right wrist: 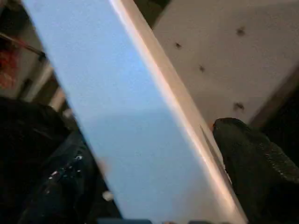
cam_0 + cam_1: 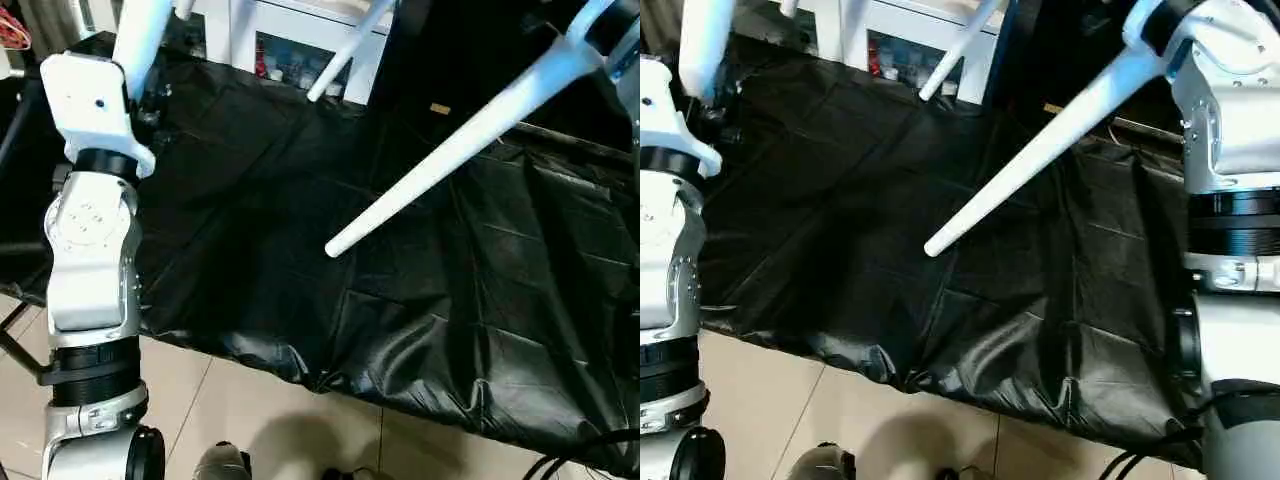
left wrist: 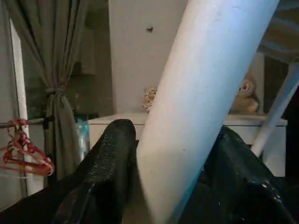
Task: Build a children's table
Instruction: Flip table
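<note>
Slanting across the black sheet (image 2: 420,330) from about two o'clock toward the middle of the head view, one white table leg (image 2: 450,150) hangs in the air with its narrow round tip lowest and its thick end up by the right arm (image 2: 1230,120). In the right wrist view a broad white part of the children's table (image 1: 140,130) lies between the right gripper (image 1: 149,186) and its two black fingers (image 1: 252,158); they stand on either side of it, but whether they press on it or have let go I cannot tell. At ten o'clock in the head view a second leg (image 2: 140,35) rises steeply past the left arm (image 2: 90,250). The left wrist view has this leg (image 3: 201,102) running up between the left gripper (image 3: 173,186) and its black fingers (image 3: 112,158), which sit close against both sides of it, apparently gripping it. Two further legs (image 2: 350,50) reach down from the top edge near twelve o'clock, in front of a white cabinet (image 2: 290,40) that stands behind the sheet. Pale floor tiles (image 2: 260,420) lie at six o'clock, in front of the sheet's crumpled near edge. The left wrist view also takes in a grey-green curtain (image 3: 51,70) and red hangers (image 3: 23,154) on a rail.
</note>
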Robot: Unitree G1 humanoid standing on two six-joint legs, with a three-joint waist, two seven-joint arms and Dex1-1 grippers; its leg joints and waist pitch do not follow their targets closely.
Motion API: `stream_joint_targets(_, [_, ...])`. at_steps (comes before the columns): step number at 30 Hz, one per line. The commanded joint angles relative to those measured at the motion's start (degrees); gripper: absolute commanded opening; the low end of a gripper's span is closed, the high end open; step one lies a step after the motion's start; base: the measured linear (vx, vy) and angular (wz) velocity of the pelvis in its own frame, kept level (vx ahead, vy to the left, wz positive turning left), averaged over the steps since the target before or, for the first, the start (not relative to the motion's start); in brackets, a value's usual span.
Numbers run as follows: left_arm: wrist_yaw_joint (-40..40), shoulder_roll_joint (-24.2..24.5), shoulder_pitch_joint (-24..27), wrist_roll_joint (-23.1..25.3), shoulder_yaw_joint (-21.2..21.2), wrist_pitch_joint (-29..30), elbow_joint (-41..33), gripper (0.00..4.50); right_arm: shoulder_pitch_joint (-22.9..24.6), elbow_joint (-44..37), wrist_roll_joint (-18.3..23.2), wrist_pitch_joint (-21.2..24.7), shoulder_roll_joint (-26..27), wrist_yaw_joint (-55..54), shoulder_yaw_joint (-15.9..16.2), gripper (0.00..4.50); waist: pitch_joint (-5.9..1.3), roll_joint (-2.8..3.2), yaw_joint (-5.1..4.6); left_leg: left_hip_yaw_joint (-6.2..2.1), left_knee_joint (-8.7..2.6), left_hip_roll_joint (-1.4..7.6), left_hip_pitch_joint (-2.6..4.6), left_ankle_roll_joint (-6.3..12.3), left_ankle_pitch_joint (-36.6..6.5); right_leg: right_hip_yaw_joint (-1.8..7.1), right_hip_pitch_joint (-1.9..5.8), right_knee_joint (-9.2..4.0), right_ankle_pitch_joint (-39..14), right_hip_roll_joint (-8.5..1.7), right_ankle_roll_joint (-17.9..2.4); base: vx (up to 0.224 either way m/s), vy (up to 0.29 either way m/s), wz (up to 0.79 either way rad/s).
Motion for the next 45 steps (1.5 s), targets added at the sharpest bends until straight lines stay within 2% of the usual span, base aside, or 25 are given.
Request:
stream_joint_targets(1, [1.7,-1.1,-0.9,-2.3,0.2,0.1,-0.7,2.11,1.4,-3.4,3.1,0.6,-0.8,2.9,-1.7,4.32,-5.18,0.94,-0.15,-2.24,-4.41,4.19,2.95,-2.97,-14.6,3.06,2.44,-3.92,-10.9,-5.28,-6.9,0.0,0.0,0.0])
stream_joint_targets(5, [1.6,-0.9,-1.0,-2.4,0.0,0.3,-0.8,2.07,3.1,-5.7,4.2,-0.5,-1.1,6.2,-1.1,4.46,-5.14,1.01,0.3,-2.13,-4.35,4.16,2.88,-2.38,-13.5,3.06,2.53,-3.99,-10.5,-5.39,-7.5,0.0,0.0,0.0])
stream_joint_targets(6, [1.6,-0.9,-0.9,-2.4,-0.1,0.3,-0.8,2.04,3.5,-6.4,4.5,-1.0,-1.2,7.1,-1.0,4.49,-5.13,1.22,0.41,-2.21,-4.36,4.19,2.96,-2.56,-14.0,3.04,2.48,-4.04,-11.6,-5.39,-7.3,0.0,0.0,0.0])
stream_joint_targets(13, [1.4,-0.6,-0.8,-2.3,-0.2,0.5,-0.6,1.97,6.0,-11.7,8.5,-2.2,-1.5,12.4,-2.1,4.5,-4.97,1.2,0.44,-2.46,-4.61,4.33,3.16,-3.62,-17.4,2.92,2.17,-4.55,-15.5,-5.47,-6.5,0.0,0.0,0.0])
stream_joint_targets(16, [1.3,-0.5,-0.8,-2.3,-0.2,0.3,-0.3,1.95,6.5,-13.3,10.4,-2.8,-1.1,13.4,-3.2,4.5,-5.0,1.21,0.36,-2.59,-4.66,4.34,3.02,-3.75,-17.8,2.87,2.28,-4.58,-16.0,-5.51,-6.4,0.0,0.0,0.0])
stream_joint_targets(18, [1.1,-0.4,-0.7,-2.4,-0.2,0.0,0.0,1.95,6.6,-14.7,13.0,-1.6,-0.5,13.9,-4.4,4.5,-5.08,1.22,0.39,-2.55,-4.59,4.29,3.06,-3.55,-17.6,2.93,2.26,-4.58,-15.7,-5.54,-6.4,0.0,0.0,0.0])
stream_joint_targets(20, [0.3,-0.1,-0.5,-2.8,-0.2,-0.7,0.5,1.95,7.0,-17.4,17.5,1.2,0.3,15.0,-5.8,4.5,-5.08,1.24,0.43,-2.51,-4.56,4.28,3.09,-3.28,-17.1,2.93,2.24,-4.57,-15.1,-5.46,-6.6,0.0,0.0,0.0])
stream_joint_targets(21, [-0.5,0.4,-0.3,-2.9,-0.5,-1.3,0.9,1.95,8.3,-19.5,19.7,3.9,0.3,15.6,-5.6,4.5,-5.17,1.34,0.56,-2.6,-4.56,4.35,3.05,-3.09,-16.5,2.91,2.33,-4.33,-14.4,-5.44,-6.6,0.0,0.0,0.0])
stream_joint_targets(23, [-0.9,0.7,-0.2,-2.8,-0.7,-1.7,1.2,1.93,9.2,-20.8,21.0,5.7,0.2,16.0,-5.3,4.5,-5.08,1.36,0.5,-2.61,-4.75,4.32,3.06,-3.08,-16.2,2.84,2.31,-4.41,-13.8,-5.23,-6.4,0.0,0.0,0.0])
stream_joint_targets(24, [-1.3,1.0,-0.1,-2.8,-0.8,-1.9,1.4,1.93,12.4,-22.9,21.4,8.4,-0.3,16.4,-3.7,4.5,-5.11,1.41,0.61,-2.56,-4.7,4.37,3.17,-3.21,-16.5,2.85,2.22,-4.39,-14.0,-5.33,-6.4,0.0,0.0,0.0])
stream_joint_targets(25, [-1.4,1.1,-0.1,-2.8,-0.8,-1.9,1.5,1.92,13.9,-23.6,21.2,9.2,-0.6,16.6,-2.9,4.5,-5.01,1.62,0.87,-2.58,-4.83,4.43,3.27,-3.34,-16.4,2.87,2.24,-4.6,-14.1,-5.36,-6.2,0.0,0.0,0.0])
stream_joint_targets(26, [-1.6,1.3,-0.1,-2.8,-0.7,-2.0,1.7,1.9,17.5,-25.2,20.9,11.2,-1.2,16.9,-0.9,4.5,-4.96,1.92,0.65,-2.74,-5.03,4.41,3.28,-4.04,-18.1,2.81,2.18,-4.75,-15.1,-5.32,-6.1,0.0,0.0,0.0])
stream_joint_targets(27, [-1.7,1.5,-0.1,-2.9,-0.7,-2.1,1.9,1.89,20.9,-26.5,20.3,12.8,-1.8,17.3,1.1,4.5,-4.97,1.89,0.93,-2.74,-5.09,4.51,3.53,-4.34,-18.6,2.75,2.18,-4.96,-15.5,-5.39,-5.8,0.0,0.0,0.0])
stream_joint_targets(28, [-2.0,1.7,-0.2,-2.9,-0.7,-2.2,2.2,1.89,26.8,-27.0,18.6,13.9,-2.3,17.7,3.9,4.5,-4.74,2.42,1.05,-2.94,-5.29,4.54,3.7,-5.01,-20.4,2.72,2.06,-5.15,-16.5,-5.52,-5.8,0.0,0.0,0.0])
stream_joint_targets(29, [-2.2,1.8,-0.3,-3.0,-0.7,-2.2,2.3,1.88,30.1,-26.7,17.6,14.0,-2.3,18.0,5.4,4.5,-4.66,2.41,1.06,-3.08,-5.46,4.58,3.97,-5.74,-23.8,2.59,2.11,-5.78,-19.1,-5.68,-5.2,0.0,0.0,0.0])
stream_joint_targets(30, [-2.2,1.8,-0.3,-3.0,-0.7,-2.2,2.3,1.88,30.1,-26.7,17.6,14.0,-2.3,18.0,5.4,4.5,-4.59,2.33,0.89,-3.35,-5.63,4.55,3.98,-6.15,-25.3,2.46,2.21,-5.9,-20.4,-5.76,-5.3,0.0,0.0,0.0])
stream_joint_targets(31, [-2.2,1.9,-0.3,-3.0,-0.7,-2.2,2.4,1.85,30.7,-26.6,17.5,14.0,-2.3,18.0,5.6,4.5,-4.93,1.82,0.59,-3.6,-5.47,4.53,3.92,-6.56,-26.5,2.21,2.67,-5.91,-22.1,-6.12,-5.5,0.0,0.0,0.0])
stream_joint_targets(32, [-2.3,1.9,-0.3,-3.0,-0.8,-2.3,2.5,1.83,32.7,-26.4,17.0,13.9,-2.3,18.1,6.4,4.5,-5.26,1.54,0.52,-3.63,-5.29,4.56,3.15,-6.18,-22.9,2.36,3.35,-5.41,-19.9,-6.49,-5.9,0.0,0.0,0.0])
stream_joint_targets(33, [-2.3,1.9,-0.3,-3.0,-0.8,-2.3,2.5,1.82,33.3,-26.1,16.8,13.9,-2.3,18.0,6.6,4.5,-5.04,1.74,0.63,-3.53,-5.38,4.61,2.98,-5.79,-21.6,2.48,3.15,-5.38,-19.3,-6.49,-6.0,0.0,0.0,0.0])
stream_joint_targets(34, [-2.5,2.1,-0.4,-3.1,-0.9,-2.5,2.8,1.8,36.6,-24.4,15.4,13.8,-2.0,17.2,7.6,4.5,-4.65,2.48,0.62,-3.36,-5.47,4.65,3.21,-5.69,-22.0,2.6,2.55,-5.73,-20.0,-6.32,-5.9,0.0,0.0,0.0])
stream_joint_targets(35, [-2.7,2.2,-0.4,-3.1,-1.0,-2.7,3.1,1.8,38.8,-23.5,14.6,14.1,-1.8,16.3,8.2,4.5,-4.35,2.65,0.59,-3.39,-5.42,4.58,3.93,-6.01,-25.1,2.48,2.15,-6.23,-22.8,-6.33,-5.8,0.0,0.0,0.0])
stream_joint_targets(36, [-2.7,2.2,-0.4,-3.1,-1.0,-2.8,3.1,1.8,39.2,-23.2,14.3,14.3,-1.7,15.9,8.2,4.5,-4.32,2.61,0.61,-3.51,-5.44,4.62,4.28,-6.31,-26.9,2.35,2.1,-6.48,-23.9,-6.33,-5.7,0.0,0.0,0.0])
stream_joint_targets(39, [-3.1,2.6,-0.4,-3.4,-1.1,-3.2,3.6,1.79,42.7,-18.5,10.3,14.7,0.2,9.3,8.4,4.5,-4.45,2.64,0.58,-3.74,-5.52,4.58,4.26,-6.68,-28.1,2.18,2.29,-6.72,-24.2,-6.54,-5.9,0.0,0.0,0.0])
stream_joint_targets(42, [-3.2,2.7,-0.4,-3.5,-1.2,-3.3,3.8,1.79,42.6,-16.6,8.9,14.3,1.2,6.7,8.2,4.5,-4.58,2.41,0.3,-3.82,-5.49,4.53,3.78,-6.73,-26.7,1.97,2.75,-6.39,-22.9,-6.71,-6.4,0.0,0.0,0.0])
stream_joint_targets(45, [-3.3,2.9,-0.4,-3.5,-1.1,-3.3,3.9,1.79,41.5,-13.7,7.7,14.2,3.2,3.2,7.7,4.5,-4.58,2.48,0.25,-3.75,-5.54,4.66,3.78,-6.74,-25.9,1.76,2.8,-6.22,-22.1,-6.8,-6.4,0.0,0.0,0.0])
